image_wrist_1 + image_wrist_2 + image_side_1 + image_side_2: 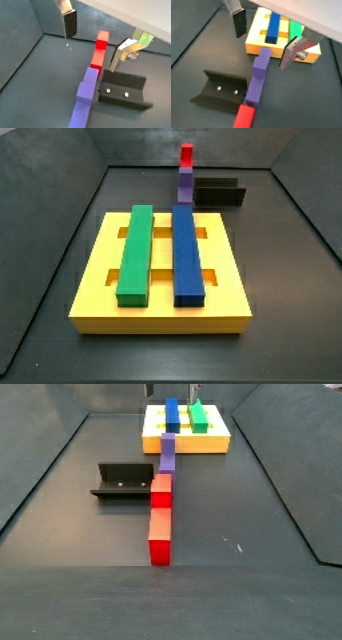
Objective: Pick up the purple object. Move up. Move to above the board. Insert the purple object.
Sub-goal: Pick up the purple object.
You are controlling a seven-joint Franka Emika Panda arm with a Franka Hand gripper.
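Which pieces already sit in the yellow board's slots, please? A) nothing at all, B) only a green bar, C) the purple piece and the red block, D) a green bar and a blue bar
D: in a side view a green bar and a blue bar lie side by side in the board, while the purple piece lies on the floor beyond it; the open claw hovers above that piece, holding nothing.

purple object (256,80): 1 | board (160,308): 1 | bars on board: 2 (blue (186,256), green (135,253)) | red block (160,519): 1 | fixture (124,480): 1 | gripper (264,37) above floor: 1
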